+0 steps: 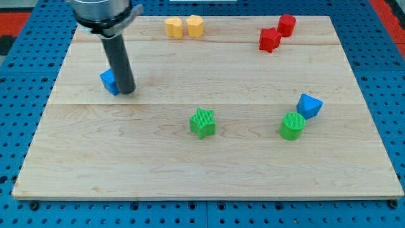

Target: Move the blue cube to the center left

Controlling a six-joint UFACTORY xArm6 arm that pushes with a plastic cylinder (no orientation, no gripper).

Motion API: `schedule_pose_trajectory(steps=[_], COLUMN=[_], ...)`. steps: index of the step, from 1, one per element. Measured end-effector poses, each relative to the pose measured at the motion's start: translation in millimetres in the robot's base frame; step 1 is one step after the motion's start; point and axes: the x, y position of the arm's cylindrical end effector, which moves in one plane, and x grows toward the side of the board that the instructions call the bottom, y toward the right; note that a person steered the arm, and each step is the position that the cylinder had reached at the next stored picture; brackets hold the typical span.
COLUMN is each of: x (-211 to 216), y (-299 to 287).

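Note:
The blue cube (109,81) sits on the wooden board (209,164) at the view's left, a little above mid-height. My tip (127,92) rests on the board right against the cube's right side, and the dark rod hides part of the cube. The rod rises up toward the view's top left.
A green star (202,123) lies near the middle. A green cylinder (292,126) and a blue triangular block (309,105) touch at the right. Two yellow blocks (184,27) sit at the top centre. A red star (269,40) and a red cylinder (286,25) are at the top right.

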Motion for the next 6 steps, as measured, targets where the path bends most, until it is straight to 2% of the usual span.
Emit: schedule_pose_trajectory(steps=[1,3,4,5,6], x=[-2,-41,-10,-5,-23], y=[-1,18,56,15,33])
